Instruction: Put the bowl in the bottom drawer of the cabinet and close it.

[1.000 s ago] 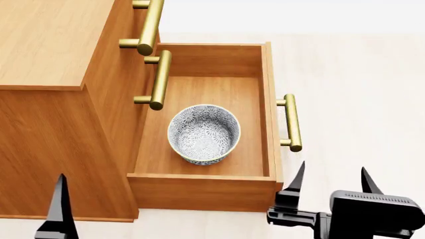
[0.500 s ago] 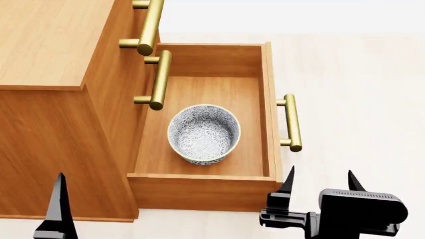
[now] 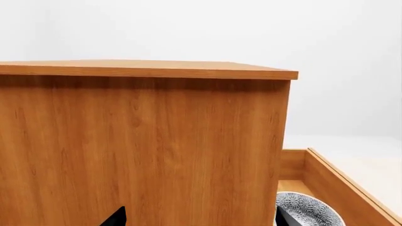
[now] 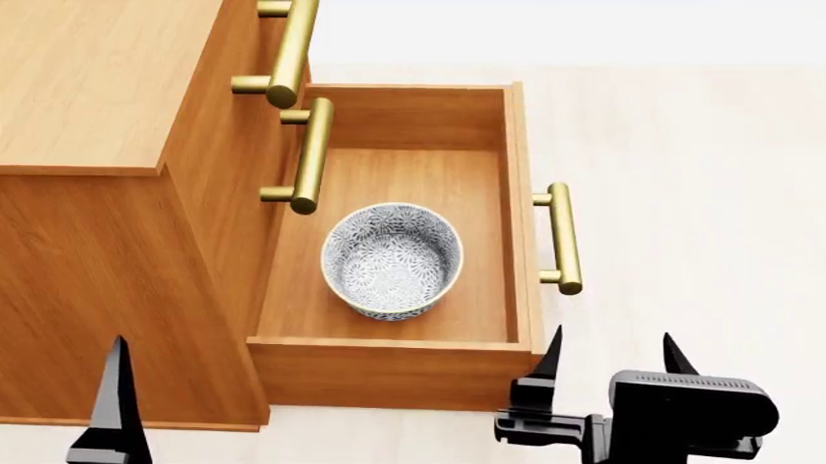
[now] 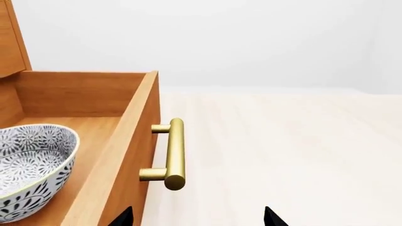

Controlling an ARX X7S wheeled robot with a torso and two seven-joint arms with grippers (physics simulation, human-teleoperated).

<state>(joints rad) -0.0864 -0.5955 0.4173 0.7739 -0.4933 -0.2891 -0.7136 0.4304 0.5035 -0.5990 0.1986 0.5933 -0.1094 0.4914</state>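
Pale floor. Bowl [image 4: 391,259] sits in bottom drawer [image 4: 523,222]; I'd push its rigid brass handle [image 4: 563,238]. Right tool [image 4: 606,362] open, empty; left tool [image 4: 114,396]: cannot tell.

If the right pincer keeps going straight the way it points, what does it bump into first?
Most likely the brass handle on the bottom drawer: the right pincer is open and the bar sits roughly between its tips, though depth is unclear.

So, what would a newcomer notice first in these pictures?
First the bowl, patterned blue-grey, standing upright inside the open bottom drawer of the cabinet. Then the brass handle on the drawer's front, with the open right gripper just before it.
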